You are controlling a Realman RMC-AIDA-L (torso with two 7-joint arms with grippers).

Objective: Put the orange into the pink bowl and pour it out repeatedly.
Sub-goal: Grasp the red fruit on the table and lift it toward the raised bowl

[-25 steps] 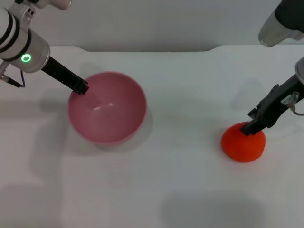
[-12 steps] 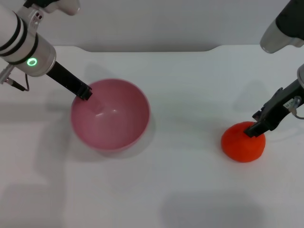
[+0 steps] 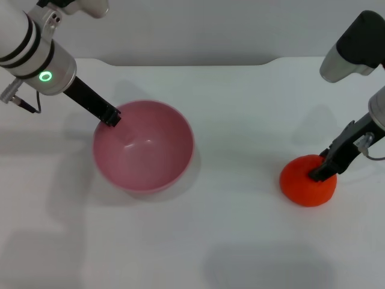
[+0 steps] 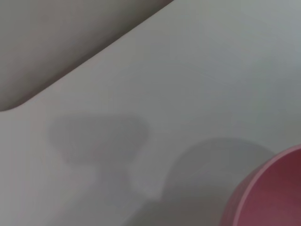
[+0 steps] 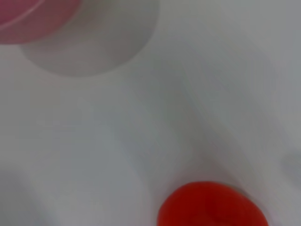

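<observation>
Jaws: the right gripper (image 3: 319, 174) bears on the top of the orange (image 3: 307, 181); its jaws are partly open and closing. The orange is small, round and bright red-orange, resting on the white surface (image 3: 240, 229) at the robot's right, nearest the camera. The pink bowl (image 3: 143, 146) stands upright well apart to the left, deep, glossy, plain-sided, nothing inside. Farther back, the left gripper (image 3: 110, 116) meets the bowl's far-left rim; its jaws are nearly shut.
</observation>
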